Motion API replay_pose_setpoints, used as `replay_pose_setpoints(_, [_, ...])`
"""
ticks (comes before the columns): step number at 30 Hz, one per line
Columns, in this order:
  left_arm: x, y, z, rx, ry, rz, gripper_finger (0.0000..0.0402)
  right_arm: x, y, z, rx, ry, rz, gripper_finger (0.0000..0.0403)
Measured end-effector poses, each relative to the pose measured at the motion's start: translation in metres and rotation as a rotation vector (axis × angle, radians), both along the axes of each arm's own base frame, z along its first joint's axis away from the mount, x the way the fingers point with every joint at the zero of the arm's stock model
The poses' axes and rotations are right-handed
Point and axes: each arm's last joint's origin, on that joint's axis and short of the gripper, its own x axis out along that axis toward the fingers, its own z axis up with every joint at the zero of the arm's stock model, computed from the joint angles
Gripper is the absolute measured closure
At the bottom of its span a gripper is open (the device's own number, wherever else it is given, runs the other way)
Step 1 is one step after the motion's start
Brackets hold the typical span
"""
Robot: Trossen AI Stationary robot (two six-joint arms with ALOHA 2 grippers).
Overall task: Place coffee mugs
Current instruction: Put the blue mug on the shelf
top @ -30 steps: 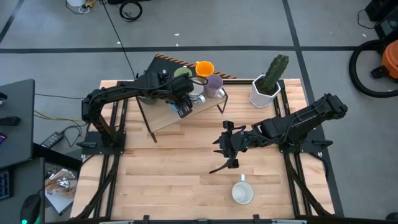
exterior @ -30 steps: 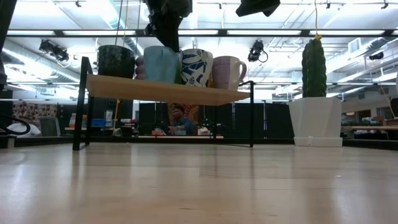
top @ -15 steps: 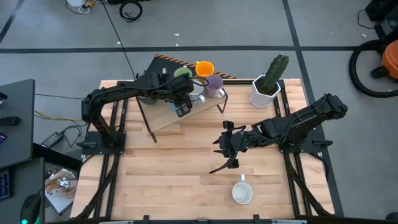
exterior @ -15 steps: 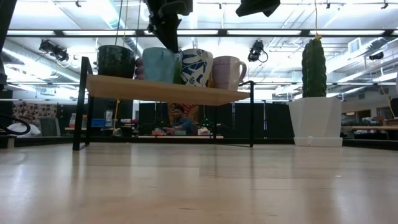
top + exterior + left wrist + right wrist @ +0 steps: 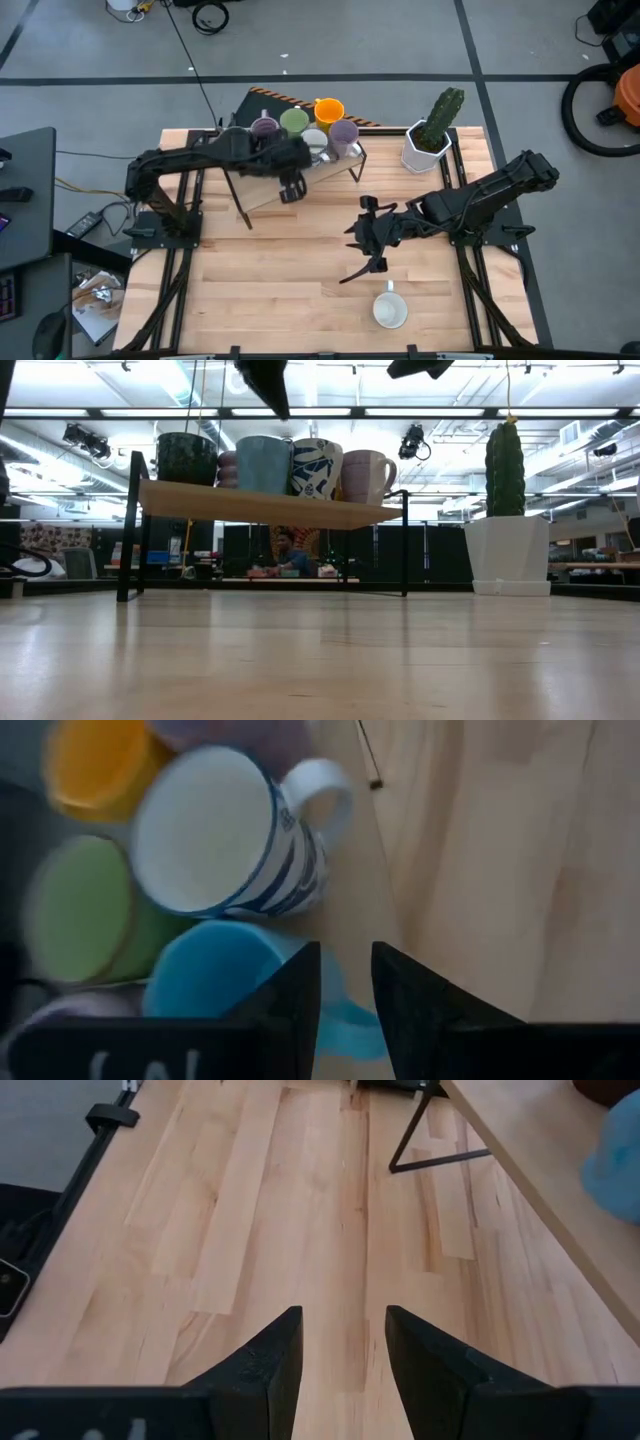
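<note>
Your left gripper (image 5: 291, 186) hangs just in front of the raised wooden shelf (image 5: 262, 194) at the far left of the table (image 5: 280, 290); its fingers (image 5: 292, 1000) stand a little apart, holding nothing. On the shelf you have a cluster of mugs: a dark mug (image 5: 186, 458) at the left end, then the blue mug (image 5: 264, 464), the white mug with blue pattern (image 5: 316, 468) and a lilac mug (image 5: 367, 476), with the orange mug (image 5: 328, 109), green mug (image 5: 294, 121) and a 2nd lilac mug (image 5: 264, 128) behind. Your right gripper (image 5: 358, 250) waits mid-table, fingers (image 5: 262, 1370) spread and empty, near 1 plain white mug (image 5: 390, 309) at the table's near edge. A cactus in a white pot (image 5: 428, 145) stands far right. No writing is readable on any mug.
</note>
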Motion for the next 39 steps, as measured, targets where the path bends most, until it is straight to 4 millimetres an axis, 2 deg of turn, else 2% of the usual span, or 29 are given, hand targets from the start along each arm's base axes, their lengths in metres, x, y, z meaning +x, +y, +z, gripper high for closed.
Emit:
replay_pose_setpoints(4, [-0.009, -0.006, 0.012, 0.113, -0.031, 0.054, 0.0303, -0.001, 0.003, 0.003, -0.014, -0.01, 0.003, 0.0252])
replay_pose_setpoints(7, [-0.013, -0.004, 0.012, 0.034, -0.038, 0.06, 0.0303, -0.002, 0.004, 0.003, -0.013, -0.01, 0.001, 0.0252])
replay_pose_setpoints(11, [-0.02, -0.01, 0.006, -0.131, 0.049, -0.036, 0.0303, -0.002, 0.007, 0.003, -0.007, -0.011, 0.002, 0.0252])
replay_pose_setpoints(18, [-0.032, -0.019, -0.003, -0.153, 0.24, -0.073, 0.0303, -0.003, 0.007, 0.003, -0.01, -0.015, -0.003, 0.0252])
replay_pose_setpoints(23, [-0.027, -0.023, -0.02, -0.157, 0.264, -0.084, 0.0303, -0.002, 0.008, 0.004, -0.006, -0.028, -0.002, 0.0252])
replay_pose_setpoints(28, [-0.023, -0.016, -0.042, -0.125, 0.286, -0.051, 0.0303, -0.002, 0.008, 0.004, -0.009, -0.031, 0.002, 0.0252])
replay_pose_setpoints(39, [-0.01, -0.012, -0.052, -0.094, 0.161, -0.037, 0.0303, -0.002, 0.009, 0.005, -0.009, -0.036, 0.007, 0.0252])
